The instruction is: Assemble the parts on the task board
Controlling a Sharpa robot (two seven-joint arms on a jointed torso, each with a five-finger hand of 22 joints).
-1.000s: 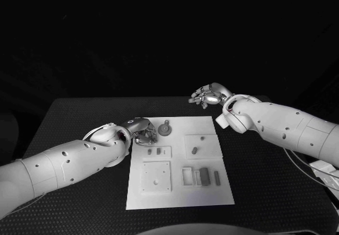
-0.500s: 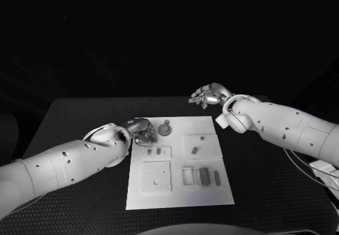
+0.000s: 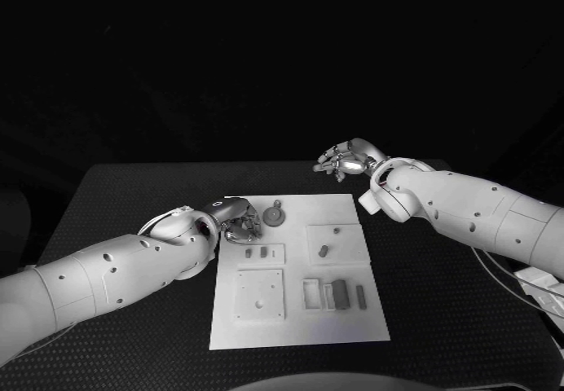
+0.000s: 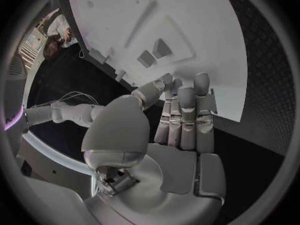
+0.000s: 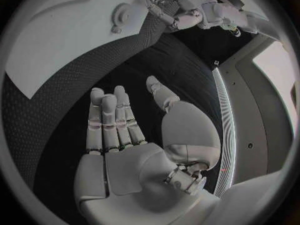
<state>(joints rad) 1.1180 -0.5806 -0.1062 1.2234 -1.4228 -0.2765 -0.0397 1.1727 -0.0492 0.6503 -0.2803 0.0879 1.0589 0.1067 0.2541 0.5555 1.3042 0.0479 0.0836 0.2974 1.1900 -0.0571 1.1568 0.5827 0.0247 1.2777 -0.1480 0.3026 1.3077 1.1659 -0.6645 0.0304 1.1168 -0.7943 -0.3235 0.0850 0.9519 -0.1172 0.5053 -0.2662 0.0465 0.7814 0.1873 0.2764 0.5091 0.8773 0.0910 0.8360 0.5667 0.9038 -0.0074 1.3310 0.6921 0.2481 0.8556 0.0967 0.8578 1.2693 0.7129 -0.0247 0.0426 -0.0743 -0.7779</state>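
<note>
Task board point(image 3: 300, 322) white, mid counter point(image 3: 129, 195). Round toothed part point(image 3: 274, 215) near board's far left corner, just beside left hand point(image 3: 239, 221): nearer, fingers curled, likely holding something. Right hand point(image 3: 342, 160) open, empty, raised past far edge.

A black table point(image 3: 141, 204) with a finely dotted, textured surface stretches beneath a dark, unlit background. Thin cables point(image 3: 508, 285) trail across the table's right side toward a pale object point(image 3: 543, 287) at the picture's right edge, too small to make out.
</note>
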